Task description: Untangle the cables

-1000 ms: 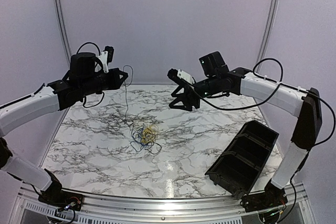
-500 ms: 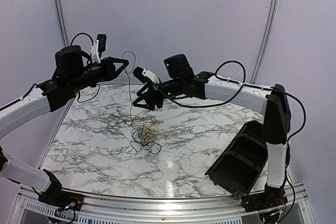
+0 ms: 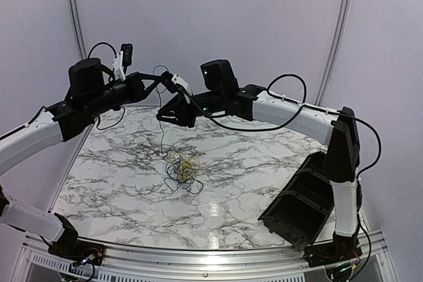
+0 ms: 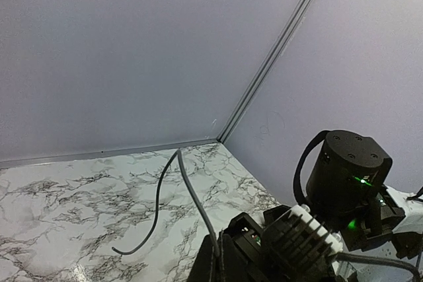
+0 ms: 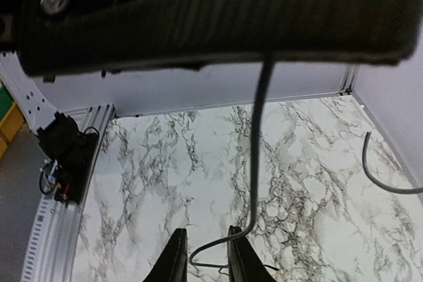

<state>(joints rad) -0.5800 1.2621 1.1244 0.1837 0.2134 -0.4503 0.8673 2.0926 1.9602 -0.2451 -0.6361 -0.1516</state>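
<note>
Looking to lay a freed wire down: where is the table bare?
Bare: the table left of the cable tangle, and the strip between tangle and black bin. Crowded: the centre, and above it, where left gripper and right gripper meet at the hanging wire.

Black bin (image 3: 291,222) at table's right.

A thin dark cable (image 5: 258,143) hangs down mid-frame, curling between the parted fingers (image 5: 173,259) at bottom centre, above the table (image 5: 317,183).
</note>
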